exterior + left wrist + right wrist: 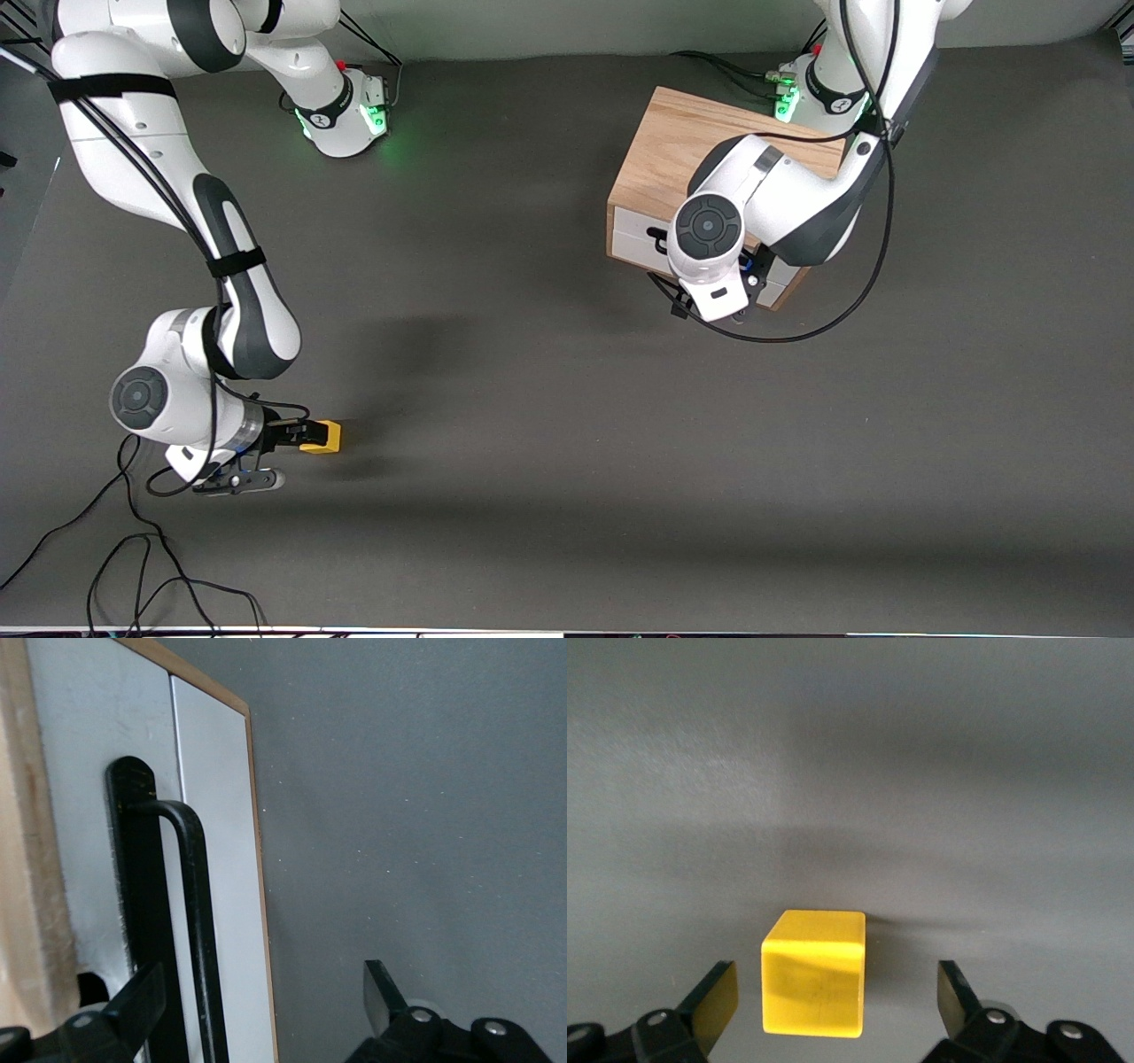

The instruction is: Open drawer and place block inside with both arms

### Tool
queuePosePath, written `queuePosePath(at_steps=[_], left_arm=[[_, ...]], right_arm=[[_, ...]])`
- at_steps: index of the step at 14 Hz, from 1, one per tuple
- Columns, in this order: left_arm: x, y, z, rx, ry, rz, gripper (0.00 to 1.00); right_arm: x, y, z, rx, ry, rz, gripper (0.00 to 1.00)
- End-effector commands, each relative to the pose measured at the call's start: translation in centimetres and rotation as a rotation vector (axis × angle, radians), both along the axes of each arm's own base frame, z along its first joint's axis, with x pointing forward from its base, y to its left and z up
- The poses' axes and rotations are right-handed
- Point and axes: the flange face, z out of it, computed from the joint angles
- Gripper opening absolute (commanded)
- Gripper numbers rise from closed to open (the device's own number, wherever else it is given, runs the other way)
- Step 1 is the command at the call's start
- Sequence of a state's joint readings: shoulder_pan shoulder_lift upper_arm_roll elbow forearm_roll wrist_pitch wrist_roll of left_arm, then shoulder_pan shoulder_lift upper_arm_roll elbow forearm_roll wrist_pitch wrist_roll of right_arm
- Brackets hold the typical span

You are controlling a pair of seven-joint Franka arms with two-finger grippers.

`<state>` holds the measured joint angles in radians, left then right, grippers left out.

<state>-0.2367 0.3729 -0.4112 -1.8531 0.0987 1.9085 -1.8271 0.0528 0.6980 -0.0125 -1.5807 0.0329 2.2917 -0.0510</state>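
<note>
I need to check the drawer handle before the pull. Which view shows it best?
The left wrist view: the black handle fills it, on the white drawer front. The front view shows only one end; the right wrist view shows none.

My right gripper (833,1010) low near table, fingers spread wide. My left gripper (261,1001) higher, fingers apart, arm bent forward.

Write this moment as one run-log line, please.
left tool: open at drawer handle | right tool: open above block | drawer: closed
</note>
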Motion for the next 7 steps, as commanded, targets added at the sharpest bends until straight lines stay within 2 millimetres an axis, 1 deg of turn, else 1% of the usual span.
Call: queuePosePath(at_steps=[1, 3, 5, 7], left_arm=[[-0.3, -0.1, -0.7, 0.01, -0.016, 0.006, 1.0], [-0.2, -0.1, -1.2, 0.015, -0.015, 0.003, 1.0], [-0.1, 0.0, -1.8, 0.015, -0.01, 0.001, 1.0], [0.0, -0.1, -1.9, 0.012, -0.01, 0.002, 1.0]], right_arm=[[-0.5, 0.8, 0.2, 0.018, -0.01, -0.034, 1.0], [-0.6, 0.7, -0.2, 0.017, -0.01, -0.037, 1.0], [-1.1, 0.8, -1.4, 0.017, -0.005, -0.037, 1.0], [-1.2, 0.7, -2.0, 0.016, -0.004, -0.038, 1.0]])
